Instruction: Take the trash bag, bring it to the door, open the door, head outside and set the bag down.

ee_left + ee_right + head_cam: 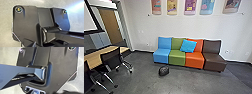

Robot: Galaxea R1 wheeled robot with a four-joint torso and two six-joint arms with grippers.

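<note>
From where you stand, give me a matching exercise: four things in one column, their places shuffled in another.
1. black bag
2. loose blue cushion
3. wooden tabletop
4. brown seat

A. right-hand end of the seat row
B. on the floor, before the seat row
C. beside black chairs
D. against green and orange backrests

Pairs: 1-B, 2-D, 3-C, 4-A

Trash bag [164, 71] on grey floor [141, 80]
</note>
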